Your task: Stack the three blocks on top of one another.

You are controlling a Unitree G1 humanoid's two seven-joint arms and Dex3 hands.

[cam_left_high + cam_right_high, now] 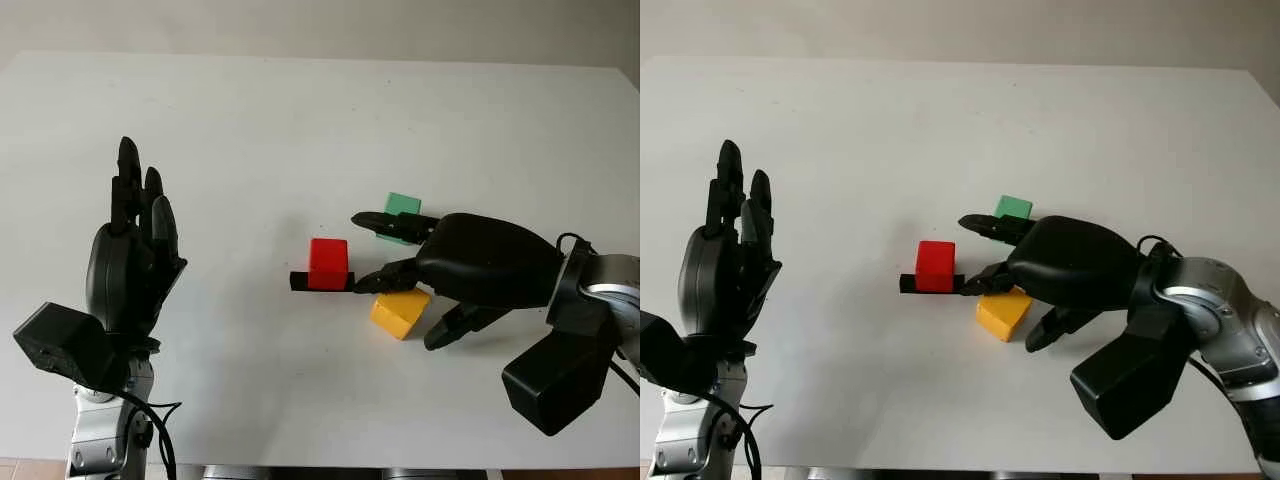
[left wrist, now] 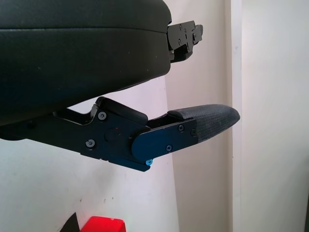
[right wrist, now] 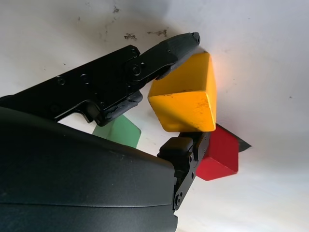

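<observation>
I find the yellow block [image 3: 186, 99] tilted between the open fingers [image 3: 166, 50] of my right hand [image 1: 480, 262], right of the counter's middle and toward its near edge; whether it clears the surface I cannot tell. The red block [image 1: 328, 263] sits on the white counter [image 1: 300, 130] just beside it on the left, one finger reaching to its base. The green block [image 1: 402, 207] lies just beyond the hand, toward the far edge, partly covered by another finger. My left hand [image 1: 135, 245] is raised near the counter's left edge, released and holding nothing.
</observation>
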